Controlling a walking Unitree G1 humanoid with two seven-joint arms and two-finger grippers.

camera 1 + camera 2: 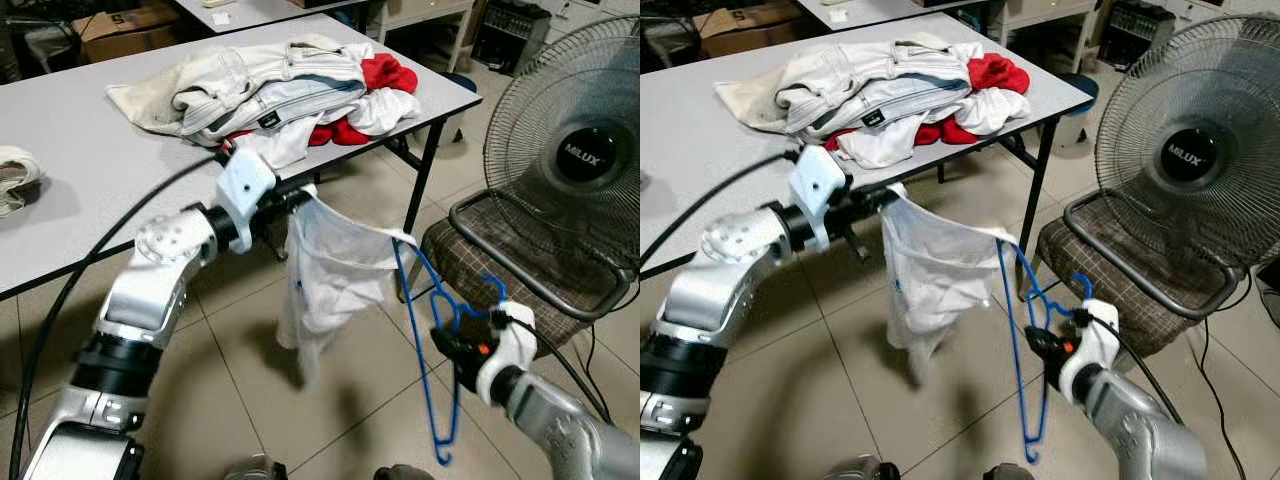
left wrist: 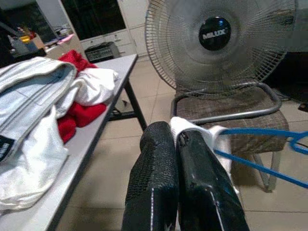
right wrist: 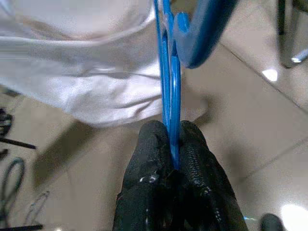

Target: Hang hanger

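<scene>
Centrally, a white garment point(image 1: 335, 270) hangs in the air between the robot's two arms, above a tiled floor point(image 1: 240, 380). Left gripper point(image 2: 179, 139): its two black fingers are pressed together on one edge of the white garment, just below the front edge of a grey folding table point(image 1: 90, 170). From that pinch the cloth stretches across to the top corner of a blue wire hanger point(image 1: 432, 350) and sags below in a loose pouch.

Right gripper point(image 3: 172, 144): its fingers are clamped on the blue wire of the hanger, near the neck below the hook. The hanger stands roughly upright, its open frame facing the head camera, its hook curling toward the chair and its lower end pointing at the floor. One corner of it is threaded into the garment; the rest of the frame is bare.

On the table lies a heap of clothes: pale denim point(image 1: 270, 85), white pieces and a red item point(image 1: 385, 75). Another pale cloth point(image 1: 15, 178) lies at the table's left edge. To the robot's right stands a metal-framed chair with a checked seat point(image 1: 470, 260), and on or behind it a large grey pedestal fan marked MILUX point(image 1: 580, 150). A black cable point(image 1: 110, 240) runs along the left arm.
</scene>
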